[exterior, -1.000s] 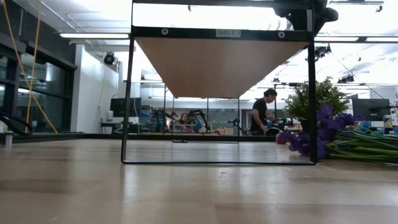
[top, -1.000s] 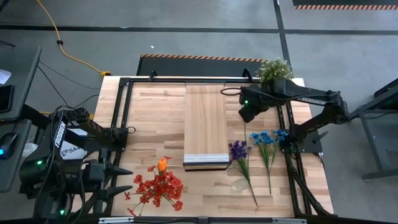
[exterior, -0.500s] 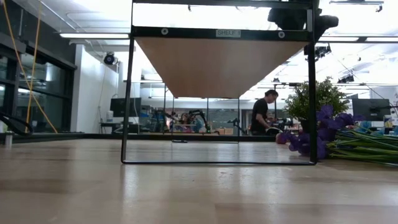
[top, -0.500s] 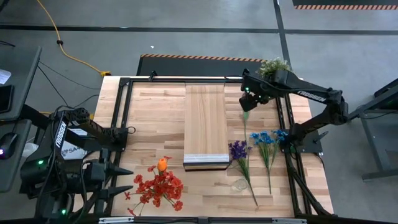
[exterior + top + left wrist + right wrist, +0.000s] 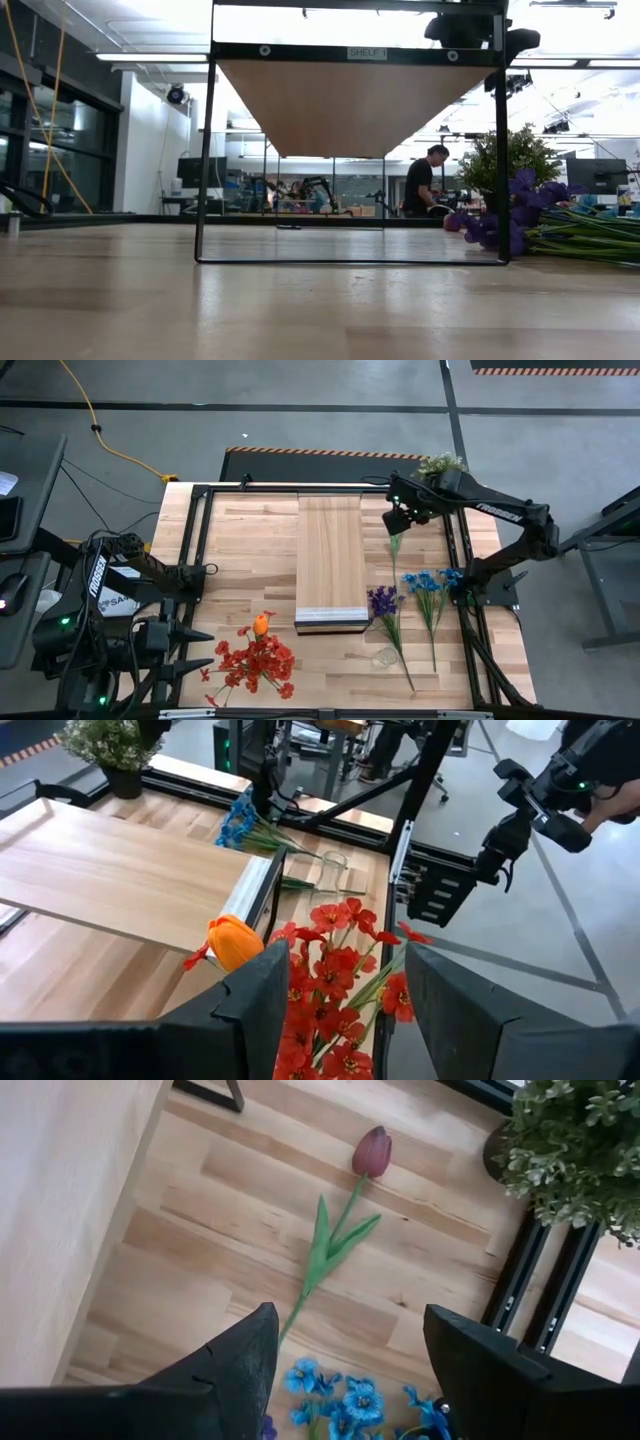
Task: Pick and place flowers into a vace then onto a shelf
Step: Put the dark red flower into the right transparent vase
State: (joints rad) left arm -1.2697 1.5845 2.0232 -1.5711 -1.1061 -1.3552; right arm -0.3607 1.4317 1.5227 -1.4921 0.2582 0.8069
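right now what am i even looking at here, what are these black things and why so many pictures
Two dark robot arms work at a slatted wooden table. One camera looks straight down, one sits at tabletop height, and one rides on each wrist. The left end effector, open, waits over the red flowers and an orange tulip. The right end effector, also open and holding nothing, hovers at the far side above a dark maroon tulip lying on the wood beside the potted plant. Blue flowers and purple flowers lie right of the raised shelf, with a clear glass vase standing nearby.
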